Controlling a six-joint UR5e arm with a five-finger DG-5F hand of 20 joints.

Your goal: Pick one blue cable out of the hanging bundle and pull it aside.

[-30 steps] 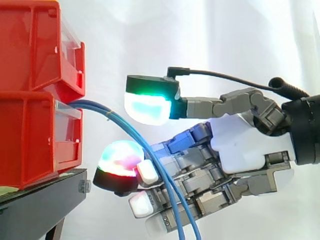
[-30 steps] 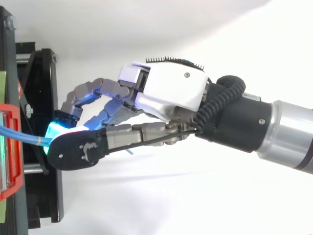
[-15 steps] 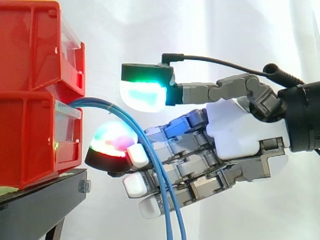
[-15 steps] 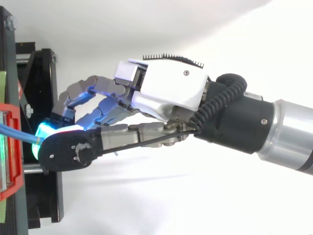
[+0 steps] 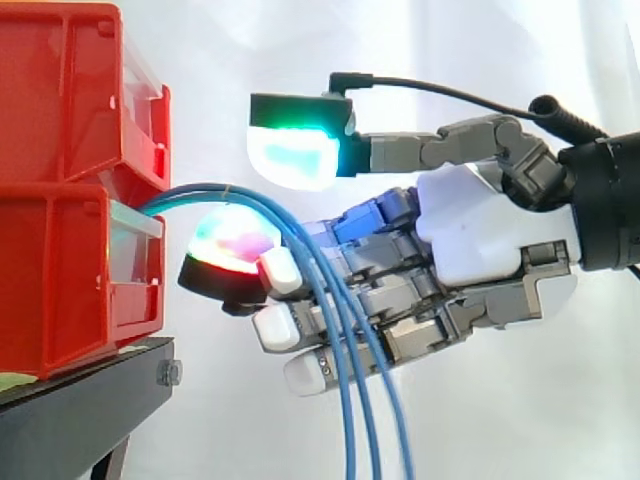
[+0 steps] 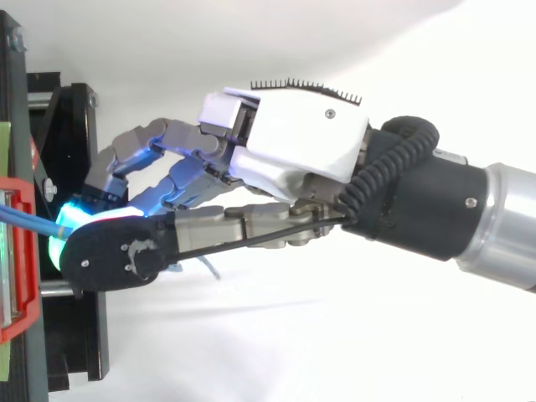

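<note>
Just off the bins [image 5: 70, 270], the hand [image 5: 480, 240] hangs open — spread wide, nothing pinched — with the blue cables [image 5: 215, 189] draped across it. Close now and it may trap several, since they run bunched together.

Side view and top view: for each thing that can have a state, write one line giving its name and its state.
red bins, stacked upright on the black stand.
blue cables, arching out of the lower one and hanging loose in front of the fingers.
hand, open, thumb pad raised clear above the cables, nothing pinched.
</note>
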